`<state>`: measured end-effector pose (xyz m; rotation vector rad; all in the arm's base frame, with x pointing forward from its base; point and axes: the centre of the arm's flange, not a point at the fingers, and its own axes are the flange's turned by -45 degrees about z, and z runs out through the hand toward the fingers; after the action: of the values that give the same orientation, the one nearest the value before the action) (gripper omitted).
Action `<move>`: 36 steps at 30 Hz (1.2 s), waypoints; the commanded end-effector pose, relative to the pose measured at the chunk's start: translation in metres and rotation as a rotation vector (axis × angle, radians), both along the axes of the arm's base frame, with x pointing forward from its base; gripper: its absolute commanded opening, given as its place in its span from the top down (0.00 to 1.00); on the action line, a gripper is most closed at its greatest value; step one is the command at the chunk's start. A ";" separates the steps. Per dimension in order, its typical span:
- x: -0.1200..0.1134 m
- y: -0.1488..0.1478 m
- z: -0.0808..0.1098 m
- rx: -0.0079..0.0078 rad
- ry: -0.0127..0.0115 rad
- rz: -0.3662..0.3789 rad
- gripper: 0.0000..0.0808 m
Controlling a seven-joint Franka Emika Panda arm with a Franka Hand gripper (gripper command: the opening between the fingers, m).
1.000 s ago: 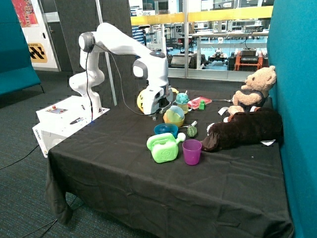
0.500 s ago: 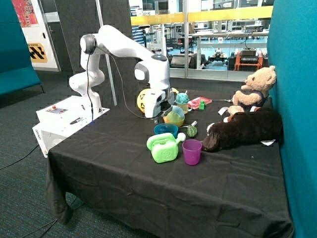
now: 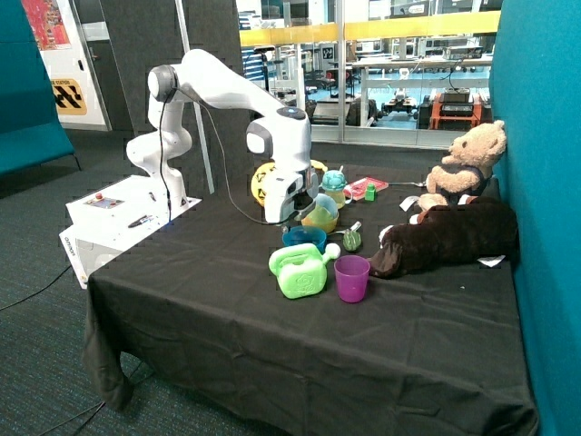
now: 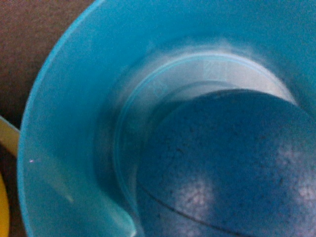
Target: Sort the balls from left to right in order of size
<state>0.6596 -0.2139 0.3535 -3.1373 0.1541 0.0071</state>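
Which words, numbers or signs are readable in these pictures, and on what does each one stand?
Only one word can be read with certainty.
Red poster on the wall: print too small to read.
Yellow and black sign below it: black lettering, with "STATION" at the top.
Large yellow ball behind the gripper: black marks, no letters legible.
Blue bowl and dark blue ball: no text.

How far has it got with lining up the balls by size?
Nothing looks sorted yet. The gripper hovers over the blue plastic bowl, where the small dark blue ball lies. The large yellow-orange ball sits behind the arm, and the pastel ball sits in a yellow bowl.
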 end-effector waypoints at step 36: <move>0.006 0.008 -0.026 -0.0006 -0.0045 0.042 0.14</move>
<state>0.6665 -0.2073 0.3308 -3.1385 0.0989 0.0024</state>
